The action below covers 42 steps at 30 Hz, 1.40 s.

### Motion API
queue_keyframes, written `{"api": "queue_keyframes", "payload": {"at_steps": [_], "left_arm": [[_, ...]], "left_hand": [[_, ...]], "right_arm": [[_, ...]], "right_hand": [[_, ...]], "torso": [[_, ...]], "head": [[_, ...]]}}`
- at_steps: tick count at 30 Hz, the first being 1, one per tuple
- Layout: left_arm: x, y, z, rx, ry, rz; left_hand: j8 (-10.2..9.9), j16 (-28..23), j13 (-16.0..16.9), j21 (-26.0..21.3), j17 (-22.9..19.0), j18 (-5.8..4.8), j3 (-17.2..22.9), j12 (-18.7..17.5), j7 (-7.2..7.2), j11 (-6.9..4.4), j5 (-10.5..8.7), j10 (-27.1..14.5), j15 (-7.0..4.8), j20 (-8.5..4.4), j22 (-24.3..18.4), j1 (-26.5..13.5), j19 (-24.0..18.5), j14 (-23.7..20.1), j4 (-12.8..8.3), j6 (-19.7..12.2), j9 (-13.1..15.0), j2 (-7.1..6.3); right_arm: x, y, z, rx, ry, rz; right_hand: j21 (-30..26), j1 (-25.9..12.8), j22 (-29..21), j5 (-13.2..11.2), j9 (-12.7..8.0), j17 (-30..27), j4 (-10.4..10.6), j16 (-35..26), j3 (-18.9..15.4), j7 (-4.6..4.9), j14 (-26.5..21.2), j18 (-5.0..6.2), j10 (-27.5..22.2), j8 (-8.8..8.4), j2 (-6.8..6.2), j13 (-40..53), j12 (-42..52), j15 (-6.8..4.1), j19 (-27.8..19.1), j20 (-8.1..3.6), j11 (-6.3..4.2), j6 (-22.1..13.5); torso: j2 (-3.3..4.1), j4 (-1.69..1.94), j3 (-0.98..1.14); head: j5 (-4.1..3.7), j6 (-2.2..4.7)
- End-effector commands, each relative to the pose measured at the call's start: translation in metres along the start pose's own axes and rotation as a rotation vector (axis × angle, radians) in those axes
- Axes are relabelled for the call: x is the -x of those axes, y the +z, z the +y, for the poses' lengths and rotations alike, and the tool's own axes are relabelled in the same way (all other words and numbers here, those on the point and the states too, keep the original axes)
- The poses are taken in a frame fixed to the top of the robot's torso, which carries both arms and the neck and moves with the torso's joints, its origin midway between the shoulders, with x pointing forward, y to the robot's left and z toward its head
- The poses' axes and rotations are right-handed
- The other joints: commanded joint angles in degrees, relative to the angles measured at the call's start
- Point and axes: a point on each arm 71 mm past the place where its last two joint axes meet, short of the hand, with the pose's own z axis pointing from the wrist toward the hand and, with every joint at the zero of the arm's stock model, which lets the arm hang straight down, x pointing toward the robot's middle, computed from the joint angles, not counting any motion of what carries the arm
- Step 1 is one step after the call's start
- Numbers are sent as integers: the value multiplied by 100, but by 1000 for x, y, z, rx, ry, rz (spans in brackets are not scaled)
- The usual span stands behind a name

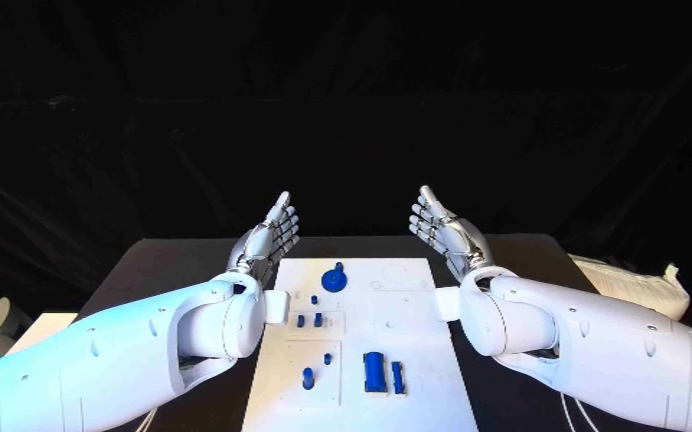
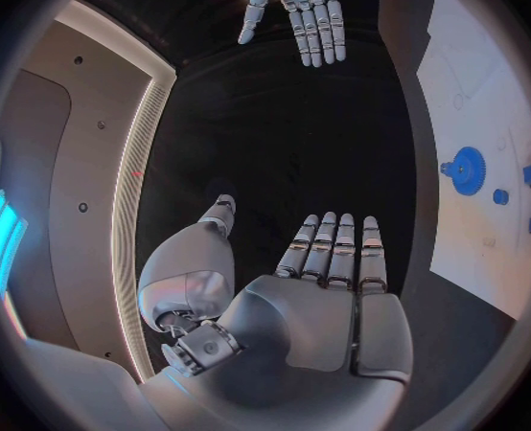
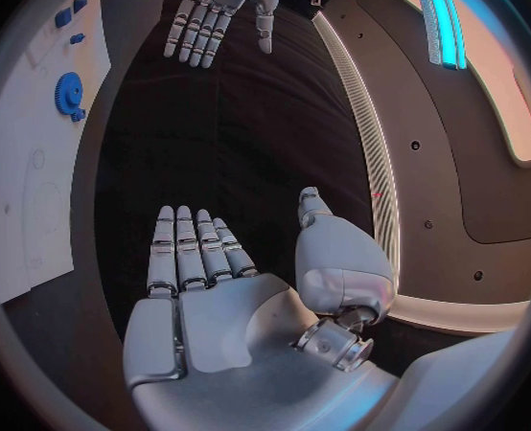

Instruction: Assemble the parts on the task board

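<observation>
At the lower middle of the head frame the task board (image 1: 418, 372) lay flat on the desk (image 1: 159, 262), its blue parts (image 1: 374, 370) loose on it and a blue gear (image 1: 335, 278) near its far end. Both the left hand (image 1: 268, 234) and the right hand (image 1: 444, 228) hovered beyond the board's flanks, fingers straight and together, holding nothing. With such small, closely set pieces, a descending hand would probably knock neighbours aside or pinch a peg crookedly.

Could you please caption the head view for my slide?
Both open hands, left and right, flank the task board.
</observation>
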Motion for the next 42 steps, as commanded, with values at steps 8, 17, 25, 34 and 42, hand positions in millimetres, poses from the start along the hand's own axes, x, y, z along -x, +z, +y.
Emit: {"api": "queue_keyframes", "payload": {"at_steps": [8, 17, 25, 34, 42], "left_arm": [[-1, -6, -8, -107, 101, -85], [-1, -6, -8, -107, 101, -85], [-1, -6, -8, -107, 101, -85], [-1, -6, -8, -107, 101, -85], [-1, -6, -8, -107, 101, -85]], "left_hand": [[-37, -245, -12, -66, -37, -380, -409, -33, -120, -42, -59, -1130, -27, -318, -729, -1348, -846, -1001, -3, -1046, -11, 29], [-37, -245, -12, -66, -37, -380, -853, -33, -120, -42, -59, -1496, -27, -318, -729, -1785, -1112, -1327, -3, -1384, -11, 29], [-37, -245, -12, -66, -37, -380, -853, -33, -120, -42, -59, -1720, -27, -318, -729, -2049, -1270, -1519, -3, -1588, -11, 29], [-37, -245, -12, -66, -37, -380, -853, -33, -120, -42, -59, -2302, -27, -318, -729, -2751, -1711, -2042, -3, -2132, -11, 29], [-37, -245, -12, -66, -37, -380, -853, -33, -120, -42, -59, -2302, -27, -318, -729, -2751, -1711, -2042, -3, -2132, -11, 29]], "right_arm": [[4, -2, 2, 22, -1, -86], [4, -2, 2, 22, -1, -86], [4, -2, 2, 22, -1, -86], [4, -2, 2, 22, -1, -86], [4, -2, 2, 22, -1, -86]], "right_hand": [[-131, -1498, -97, -110, -44, -163, -62, -44, -27, -97, -1237, -389, -1164, -40, 0, -12, -37, -5, -1133, -71, -18, -1006], [-131, -1989, -97, -110, -44, -163, -62, -44, -27, -97, -1644, -389, -1549, -40, 0, -12, -37, -5, -1505, -71, -18, -1339], [-131, -2285, -97, -110, -44, -163, -62, -44, -27, -97, -1889, -389, -1780, -40, 0, -12, -37, -5, -1733, -71, -18, -1534], [-131, -3073, -97, -110, -44, -163, -62, -44, -27, -97, -2535, -389, -2387, -40, 0, -12, -37, -5, -2322, -71, -18, -2063], [-131, -3073, -97, -110, -44, -163, -62, -44, -27, -97, -2535, -389, -2387, -40, 0, -12, -37, -5, -2322, -71, -18, -2063]], "torso": [[-8, 3, 2], [-8, 3, 2], [-8, 3, 2], [-8, 3, 2], [-8, 3, 2]], "head": [[-1, 1], [-1, 1], [-1, 1], [-1, 1], [-1, 1]]}}
